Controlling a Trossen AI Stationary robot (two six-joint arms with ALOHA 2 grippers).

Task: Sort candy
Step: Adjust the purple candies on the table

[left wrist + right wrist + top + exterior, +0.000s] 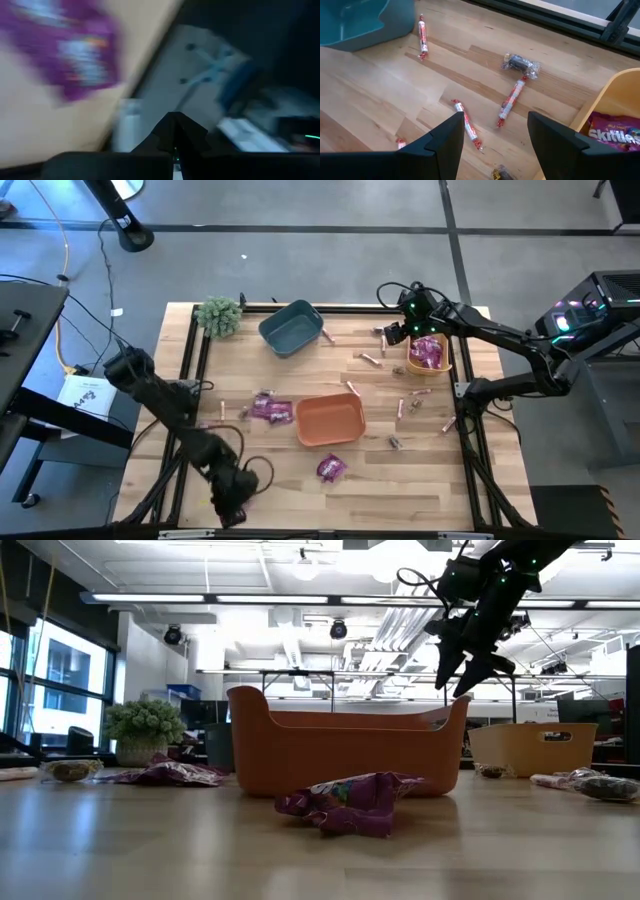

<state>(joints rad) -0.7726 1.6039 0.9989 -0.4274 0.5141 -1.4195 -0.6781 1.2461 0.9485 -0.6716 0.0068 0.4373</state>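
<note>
Left gripper (235, 505) is moving near the front-left edge of the table (420, 490), fingers pinched together on nothing; purple packets at (270, 410) and (332, 469) lie loose on the wood, and the teal bin (290, 326) and orange bin (330, 420) look empty from above. Stick candies (370, 359) and small dark pieces (395, 443) are scattered mid-to-right, unsorted. Right gripper (395, 330) hovers spread and empty just beside the yellow bin (443, 365), the only bin holding purple packets (427, 352): I'd judge the sort early, most left.
</note>
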